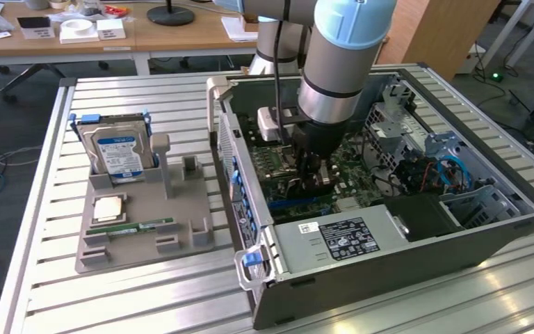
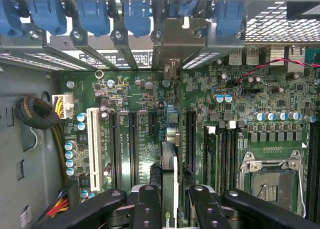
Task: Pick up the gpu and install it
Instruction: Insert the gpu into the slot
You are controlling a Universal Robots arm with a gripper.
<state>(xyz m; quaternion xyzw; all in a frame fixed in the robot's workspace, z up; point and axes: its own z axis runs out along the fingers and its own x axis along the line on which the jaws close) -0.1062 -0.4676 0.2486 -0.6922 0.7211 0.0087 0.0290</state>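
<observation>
Standing on edge between the fingers, the gpu (image 2: 169,171) hangs inside the open computer case (image 1: 388,243), above the green motherboard (image 2: 145,89). What I take to be its silver end bracket (image 2: 180,39) is up by the rear slot openings and the row of blue retention clips (image 2: 137,14). The gripper (image 2: 172,209) is partly closed, its two black fingers (image 2: 145,209) clamped against the card's flat faces. In the exterior view the arm reaches straight down into the case, the gripper (image 1: 309,174) low over the board.

The card's lower edge sits near the long black expansion slots (image 2: 132,144). I cannot tell which one it lines up with, or whether it touches one.

The likeliest trouble, as I judge it, is misalignment. If the edge connector sits beside the slot, pressing down could load the board or the small capacitors (image 2: 107,111) nearby. The bracket could also catch on the rear panel and tilt the card. Because the grip is narrow, the card might pivot between the fingers.

Outside the case, the hard drive (image 1: 119,153) and RAM stick (image 1: 142,227) sit in their grey holder (image 1: 183,240).
</observation>
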